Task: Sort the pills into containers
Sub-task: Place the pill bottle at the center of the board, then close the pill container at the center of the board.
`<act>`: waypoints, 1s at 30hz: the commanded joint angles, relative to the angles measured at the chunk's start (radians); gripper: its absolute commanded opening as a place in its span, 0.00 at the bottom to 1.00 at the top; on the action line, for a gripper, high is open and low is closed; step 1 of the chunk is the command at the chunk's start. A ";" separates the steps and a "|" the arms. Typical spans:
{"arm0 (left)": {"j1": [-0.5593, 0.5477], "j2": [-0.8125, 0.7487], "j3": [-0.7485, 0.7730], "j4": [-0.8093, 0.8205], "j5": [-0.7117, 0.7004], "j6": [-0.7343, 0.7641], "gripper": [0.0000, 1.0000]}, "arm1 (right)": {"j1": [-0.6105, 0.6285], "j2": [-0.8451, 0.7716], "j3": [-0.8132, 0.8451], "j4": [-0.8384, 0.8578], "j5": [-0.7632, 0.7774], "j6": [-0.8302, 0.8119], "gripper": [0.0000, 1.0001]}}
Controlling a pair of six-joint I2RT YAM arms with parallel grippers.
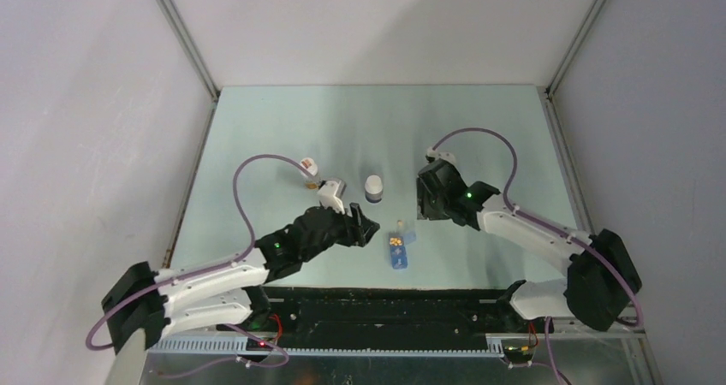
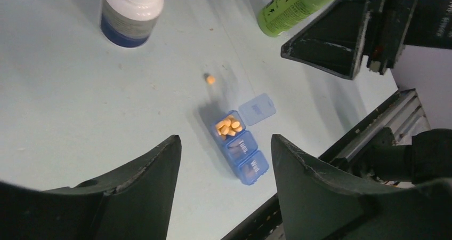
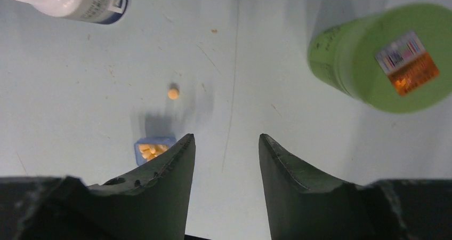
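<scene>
The blue pill box [image 1: 398, 251] lies near the table's front edge, between the arms. Its far compartment stands open, lid flipped aside, with several orange pills [image 2: 229, 126] inside. The other two lids are shut. One loose pill [image 2: 211, 79] lies on the table just beyond the box [image 2: 245, 154]. My left gripper [image 1: 366, 228] hovers left of the box, open and empty [image 2: 225, 137]. My right gripper [image 1: 425, 204] hangs to the box's right, open and empty [image 3: 226, 135]. The right wrist view shows the loose pill [image 3: 173, 93] and the box's open end [image 3: 151, 148] beside my left finger.
A white-capped bottle [image 1: 373, 187] stands behind the pill box. A green bottle [image 3: 384, 56] stands upright under the right gripper. One more small white-capped bottle stands at the back left. The black base rail [image 1: 385, 304] borders the near edge.
</scene>
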 commanded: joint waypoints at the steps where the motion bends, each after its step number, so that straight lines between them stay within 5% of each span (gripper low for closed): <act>1: -0.033 0.120 -0.024 0.201 -0.048 -0.159 0.65 | -0.021 -0.090 -0.089 0.026 -0.005 0.048 0.50; 21: -0.062 0.499 -0.090 0.683 0.029 -0.278 0.65 | -0.054 -0.121 -0.317 0.276 -0.237 0.108 0.37; 30: -0.152 0.526 -0.015 0.482 0.026 -0.156 0.64 | -0.061 -0.164 -0.358 0.293 -0.228 0.155 0.38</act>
